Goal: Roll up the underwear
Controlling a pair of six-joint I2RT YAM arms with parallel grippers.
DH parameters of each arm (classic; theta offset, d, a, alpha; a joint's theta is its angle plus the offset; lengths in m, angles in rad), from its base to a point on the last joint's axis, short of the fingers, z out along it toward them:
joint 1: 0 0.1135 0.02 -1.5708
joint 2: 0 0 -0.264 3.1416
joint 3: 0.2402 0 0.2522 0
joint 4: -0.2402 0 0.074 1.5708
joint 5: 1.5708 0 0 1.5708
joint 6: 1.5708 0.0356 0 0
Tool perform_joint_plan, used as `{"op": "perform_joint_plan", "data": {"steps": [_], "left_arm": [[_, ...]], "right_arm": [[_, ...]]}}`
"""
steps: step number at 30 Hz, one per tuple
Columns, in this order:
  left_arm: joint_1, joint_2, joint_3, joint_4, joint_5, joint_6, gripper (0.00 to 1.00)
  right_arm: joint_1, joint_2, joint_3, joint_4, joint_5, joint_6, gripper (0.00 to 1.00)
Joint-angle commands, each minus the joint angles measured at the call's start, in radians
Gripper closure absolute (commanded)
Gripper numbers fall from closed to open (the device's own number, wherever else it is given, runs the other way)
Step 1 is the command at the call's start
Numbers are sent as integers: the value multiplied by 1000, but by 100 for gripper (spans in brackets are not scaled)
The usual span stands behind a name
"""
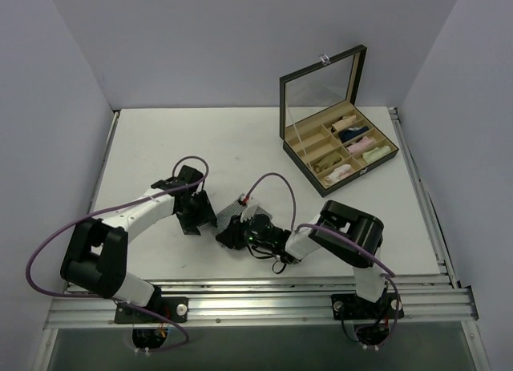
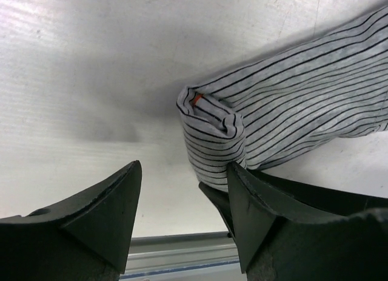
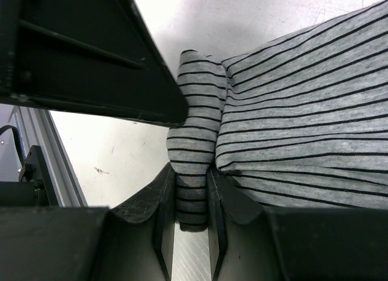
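Overhead, the underwear (image 1: 231, 206) lies mid-frame, mostly hidden by the arms. Only the right wrist view shows the right gripper (image 3: 191, 179) pinching its rolled edge; the left gripper (image 2: 185, 169) stands spread (cloth just beside it).

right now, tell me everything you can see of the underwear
The underwear is soft grey cloth with thin dark pinstripes and a small reddish tab at one fold. It lies on the white table, one edge rolled up. The right fingers pinch that roll; the left fingers stand open beside its folded corner.
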Motion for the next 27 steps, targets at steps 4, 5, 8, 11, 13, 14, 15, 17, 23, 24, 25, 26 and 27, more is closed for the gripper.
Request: {"op": "perform_joint_plan", "data": {"steps": [4, 5, 8, 11, 13, 14, 15, 17, 23, 24, 25, 26, 27], "left_arm": [[-1, 81, -24, 154, -6, 26, 35], [-3, 89, -30, 188, -1, 25, 35], [-7, 133, -24, 197, 11, 29, 43], [-9, 164, -25, 179, 15, 35, 57], [-10, 170, -41, 176, 23, 38, 72], [-10, 172, -42, 171, 28, 44, 76], [-18, 176, -42, 159, 28, 46, 80], [-26, 189, -24, 107, 8, 52, 84], [-61, 219, 34, -26, -44, 51, 90], [-66, 227, 40, -39, -50, 46, 90], [-72, 233, 54, -60, -52, 45, 90], [-73, 247, 62, -74, -52, 38, 90], [-75, 256, 71, -85, -52, 37, 90]], "right_arm": [[-6, 104, -37, -351, -20, -42, 100], [-6, 109, -33, -358, -35, -45, 100], [-9, 100, -25, -381, -33, -46, 100], [-28, 70, -31, -407, -18, -34, 98], [-40, 34, -25, -468, -9, -33, 88], [-44, 8, -23, -496, 0, -36, 82], [-45, -49, -17, -525, 29, -51, 77], [-43, -113, 13, -645, 68, -68, 66], [-14, -302, 151, -893, 233, -164, 56], [1, -316, 171, -912, 258, -180, 55], [35, -319, 190, -941, 305, -212, 52], [52, -316, 226, -953, 327, -224, 51], [67, -312, 243, -961, 341, -238, 51]]}}
